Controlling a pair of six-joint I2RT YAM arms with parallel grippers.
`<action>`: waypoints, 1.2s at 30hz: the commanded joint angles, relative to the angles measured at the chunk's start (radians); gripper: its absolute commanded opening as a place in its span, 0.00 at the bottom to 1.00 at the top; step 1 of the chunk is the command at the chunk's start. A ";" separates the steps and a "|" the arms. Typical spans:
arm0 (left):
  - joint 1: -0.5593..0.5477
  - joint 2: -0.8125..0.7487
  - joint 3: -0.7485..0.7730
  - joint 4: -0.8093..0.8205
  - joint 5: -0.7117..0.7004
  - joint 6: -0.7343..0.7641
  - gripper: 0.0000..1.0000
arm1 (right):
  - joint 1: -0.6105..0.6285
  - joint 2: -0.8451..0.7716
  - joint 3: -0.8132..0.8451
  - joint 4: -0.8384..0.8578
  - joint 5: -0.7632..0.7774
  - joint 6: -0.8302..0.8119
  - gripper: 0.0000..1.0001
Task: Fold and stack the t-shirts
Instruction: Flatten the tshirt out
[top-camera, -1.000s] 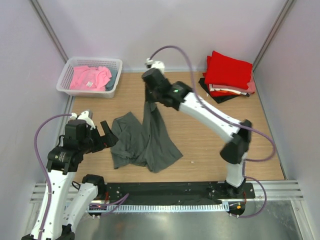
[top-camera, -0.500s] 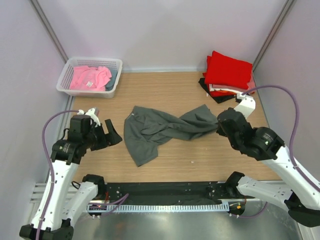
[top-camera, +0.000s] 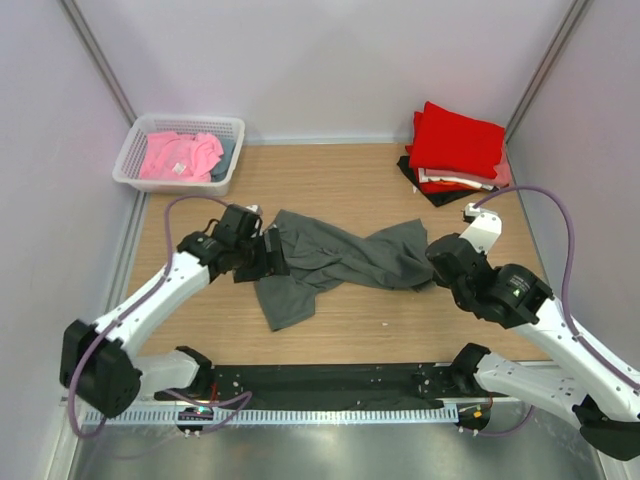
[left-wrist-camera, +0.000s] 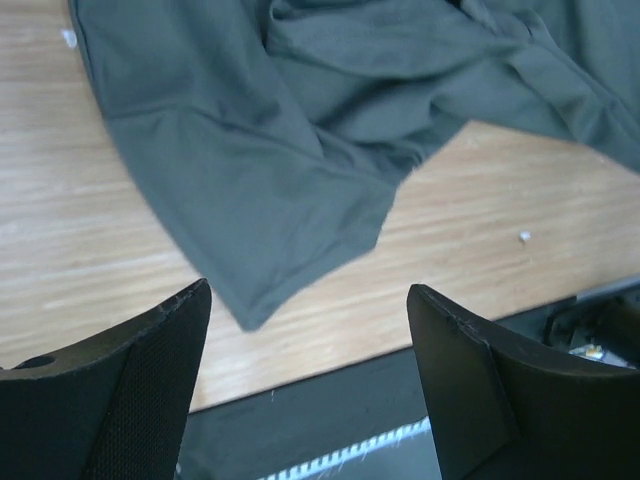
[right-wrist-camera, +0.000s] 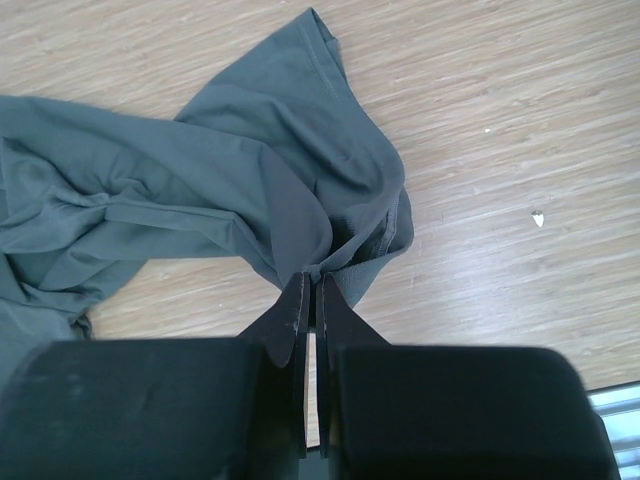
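Note:
A dark grey t-shirt (top-camera: 340, 258) lies crumpled and stretched left to right across the wooden table (top-camera: 350, 330). My right gripper (top-camera: 432, 268) is shut on a bunched fold at the shirt's right end, and in the right wrist view the cloth (right-wrist-camera: 200, 170) is pinched between the fingertips of the gripper (right-wrist-camera: 312, 282). My left gripper (top-camera: 272, 262) hovers at the shirt's left end. It is open in the left wrist view (left-wrist-camera: 308, 292), with the shirt's hem (left-wrist-camera: 290, 190) just beyond its tips and nothing between them.
A stack of folded t-shirts sits at the back right, red (top-camera: 455, 140) on top and black (top-camera: 440, 194) beneath. A white latticed basket (top-camera: 190, 120) at the back left holds a pink t-shirt (top-camera: 178, 155). The black base rail (top-camera: 330, 382) runs along the near edge.
The right gripper has pulled the grey shirt from the back of the table over to the right and lowered it. The left arm has swung right to the shirt's left end.

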 joint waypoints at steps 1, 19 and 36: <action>-0.012 0.118 0.046 0.165 -0.038 -0.059 0.78 | 0.003 -0.003 -0.018 0.065 0.013 0.002 0.01; -0.015 0.519 0.149 0.396 -0.095 -0.030 0.59 | 0.003 0.005 -0.054 0.104 -0.021 -0.050 0.01; -0.015 0.583 0.159 0.412 -0.144 -0.010 0.21 | 0.005 -0.003 -0.077 0.102 -0.012 -0.062 0.01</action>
